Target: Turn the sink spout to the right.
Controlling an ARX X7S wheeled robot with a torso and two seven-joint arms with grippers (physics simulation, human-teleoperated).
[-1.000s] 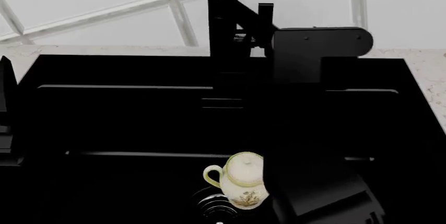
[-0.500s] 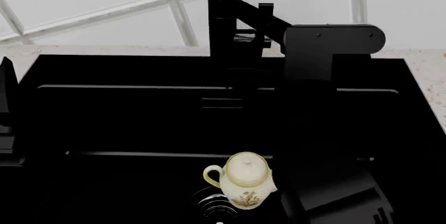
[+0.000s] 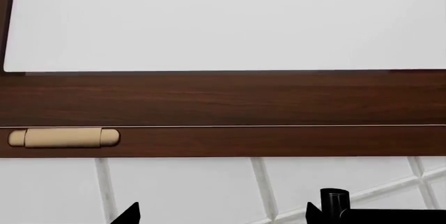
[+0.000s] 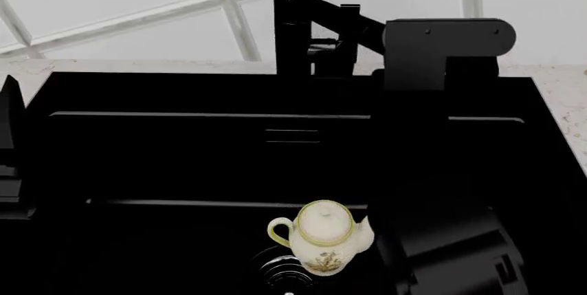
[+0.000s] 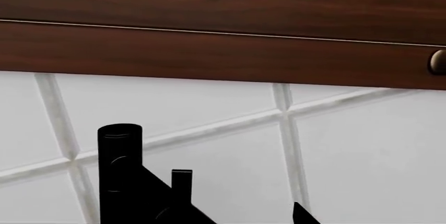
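Right gripper [image 4: 353, 51] fingers mostly lost black-on-black against the faucet; can't tell how wide they are or whether they grip anything. One dark finger tip [image 5: 301, 214] pokes into the right wrist view, apart from the spout there. Boxy black gripper body sits just right of the post, its arm running down over the right part of the basin toward the camera

Left gripper [image 4: 9, 113]: only a dark pointed edge at the far left of the head view, over the sink's left rim; two black tips [image 3: 129, 214] show in the left wrist view with tile between them, nothing seen held; exact opening can't tell

Sink spout [image 4: 293, 20], matte black faucet, slim cylindrical post: long axis vertical, standing at the back rim of the sink near centre, top cut off by the frame. Its tube arm slants from high on the post down and to the right, ending at the right gripper body. Right wrist view shows the post top [image 5: 120, 166] and the arm dropping away diagonally

Sink [image 4: 165, 157], large rectangular glossy black basin, fills most of the head view, set in pale marble counter [image 4: 564, 102]. Round metal drain [image 4: 280, 271] near the front centre

Small cream teapot with green trim and floral print [image 4: 321, 238] stands upright in the basin just beside the drain, touching or overlapping the right arm's outline

White tiled wall with pale diagonal grout [image 4: 137, 6] behind; dark wood cabinet [image 5: 223, 36] above it, beige bar handle [image 3: 64, 137]
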